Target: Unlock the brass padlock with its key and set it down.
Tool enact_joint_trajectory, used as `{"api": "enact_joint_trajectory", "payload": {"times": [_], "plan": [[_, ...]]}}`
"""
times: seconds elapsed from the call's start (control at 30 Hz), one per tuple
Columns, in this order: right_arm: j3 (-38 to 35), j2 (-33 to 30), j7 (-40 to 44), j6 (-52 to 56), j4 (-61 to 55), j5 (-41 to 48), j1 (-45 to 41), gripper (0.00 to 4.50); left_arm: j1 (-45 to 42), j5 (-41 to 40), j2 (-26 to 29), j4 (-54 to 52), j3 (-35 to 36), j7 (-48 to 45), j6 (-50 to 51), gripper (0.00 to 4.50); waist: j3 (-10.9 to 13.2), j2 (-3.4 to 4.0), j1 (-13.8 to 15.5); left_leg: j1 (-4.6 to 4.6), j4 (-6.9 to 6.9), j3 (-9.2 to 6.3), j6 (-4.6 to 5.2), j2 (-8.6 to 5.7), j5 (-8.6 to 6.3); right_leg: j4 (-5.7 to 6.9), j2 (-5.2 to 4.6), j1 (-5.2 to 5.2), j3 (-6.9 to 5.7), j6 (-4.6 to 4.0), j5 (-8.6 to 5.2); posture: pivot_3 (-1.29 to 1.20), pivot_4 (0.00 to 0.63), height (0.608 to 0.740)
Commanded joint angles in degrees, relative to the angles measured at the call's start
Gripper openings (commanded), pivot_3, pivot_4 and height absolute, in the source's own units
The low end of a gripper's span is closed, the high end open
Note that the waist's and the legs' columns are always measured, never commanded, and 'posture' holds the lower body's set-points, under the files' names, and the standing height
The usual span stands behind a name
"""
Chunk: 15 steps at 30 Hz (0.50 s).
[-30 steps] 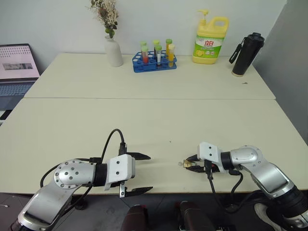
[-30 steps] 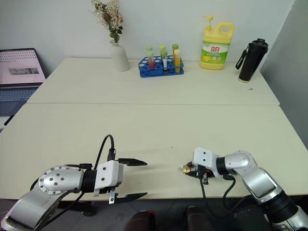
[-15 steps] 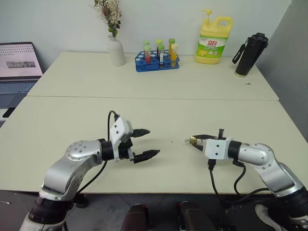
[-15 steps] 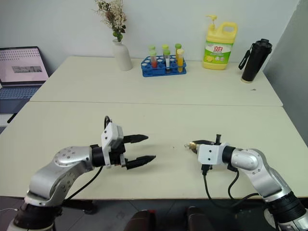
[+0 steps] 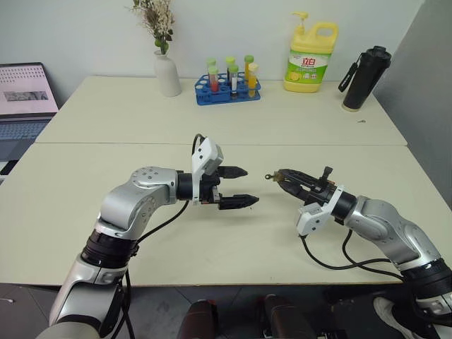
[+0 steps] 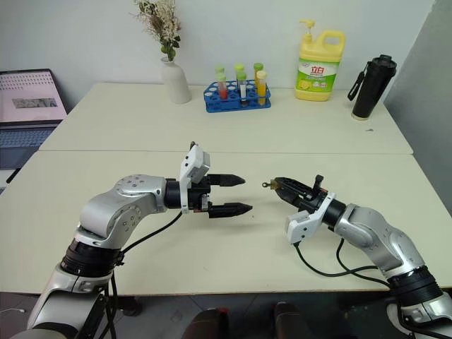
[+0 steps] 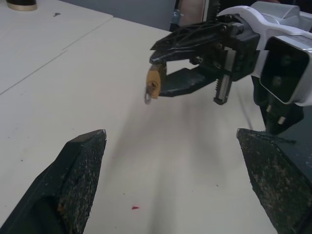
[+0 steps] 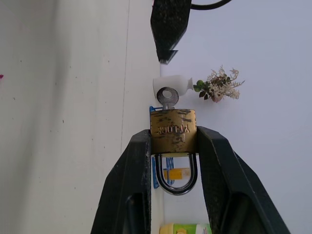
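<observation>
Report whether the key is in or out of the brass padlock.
In. The small silver key sticks out of the squarish brass padlock body, opposite the closed silver shackle, while the right hand pinches the body.

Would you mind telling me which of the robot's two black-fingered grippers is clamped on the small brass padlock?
The right gripper: its fingers pinch the brass padlock, the silvery key sticking out of it. The left gripper stands open and empty, facing it.
</observation>
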Motion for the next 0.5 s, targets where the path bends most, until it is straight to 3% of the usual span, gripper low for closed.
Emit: {"api": "enact_joint_trajectory", "payload": {"times": [0.03,0.3,0.4,0.5], "plan": [[-0.9,0.6,0.8,-0.4,-2.7,2.0,-1.2,0.93,-2.9,1.5,-0.8,1.8,0.2,-1.0,-2.2,4.5,0.0,0.0,0.0,0.01,0.0,0.0,0.0,0.0,0.0,0.0,0.0,0.0,0.01,0.0,0.0,0.0,0.15,0.74],[-0.9,2.1,1.7,-0.7,-2.6,2.4,-2.1,0.93,-7.4,2.1,-3.1,7.4,0.5,-3.7,-2.7,4.5,0.0,0.0,0.0,0.01,0.0,0.0,0.0,0.0,0.0,0.01,0.01,0.0,-0.02,0.0,0.0,0.0,0.15,0.74],[-0.8,2.5,2.1,-0.8,-2.7,2.6,-2.3,0.93,-7.9,2.1,-3.5,7.9,0.5,-4.8,-2.3,3.93,0.0,0.0,0.0,0.0,0.01,-0.01,0.0,0.0,0.0,0.01,0.01,0.0,0.0,-0.02,0.01,0.0,0.15,0.74],[-0.8,2.9,2.3,-0.9,-2.7,2.8,-2.4,0.93,-8.1,2.4,-3.8,8.3,0.3,-5.6,-2.5,2.98,0.0,0.0,0.0,0.0,0.0,-0.02,0.0,0.0,0.0,0.02,0.01,0.0,-0.01,-0.03,0.02,0.0,0.15,0.74]]}}
